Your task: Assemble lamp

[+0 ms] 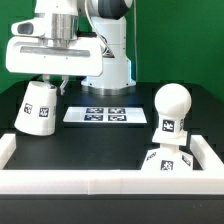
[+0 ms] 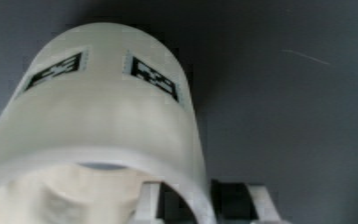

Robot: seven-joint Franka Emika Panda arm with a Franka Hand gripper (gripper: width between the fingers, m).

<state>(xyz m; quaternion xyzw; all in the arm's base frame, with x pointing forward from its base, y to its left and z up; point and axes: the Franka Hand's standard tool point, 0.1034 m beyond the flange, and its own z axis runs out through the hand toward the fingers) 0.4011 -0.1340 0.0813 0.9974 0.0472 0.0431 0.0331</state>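
The white cone-shaped shade (image 1: 38,108) is tilted at the exterior view's left, its narrow end up under my gripper (image 1: 52,80). In the wrist view the shade (image 2: 105,110) fills the picture's left half, with two tags on its side. My gripper (image 2: 202,205) straddles the shade's wall at its near rim, one finger inside and one outside, shut on it. The round bulb (image 1: 172,100) stands upright at the exterior view's right. The tagged base (image 1: 165,160) shows just below it by the front wall. I cannot tell whether bulb and base are joined.
The marker board (image 1: 104,115) lies flat on the dark table between the shade and the bulb. A low white wall (image 1: 100,182) runs along the front and up both sides. The arm's white pedestal (image 1: 105,70) stands behind the board.
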